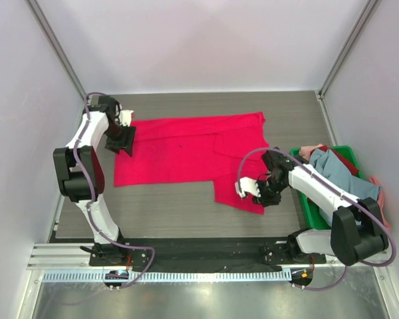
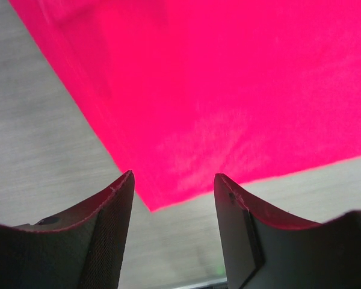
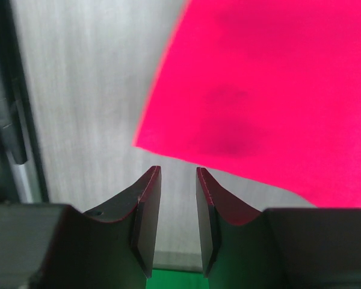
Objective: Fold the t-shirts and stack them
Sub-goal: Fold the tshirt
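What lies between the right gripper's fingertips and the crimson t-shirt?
Only bare table lies between the right gripper and crimson t-shirt, shown in right wrist view.

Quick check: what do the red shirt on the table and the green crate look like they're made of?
Red shirt: soft matte cloth, possibly cotton; it lies limp and flat with faint creases. Green crate: probably rigid plastic, judging by its smooth, straight, even-coloured rim.

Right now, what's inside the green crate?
The green crate holds a crumpled pile: grey-blue shirt on top, salmon-pink shirt and dark red shirt poking out around it. Its floor and anything under the pile are covered.
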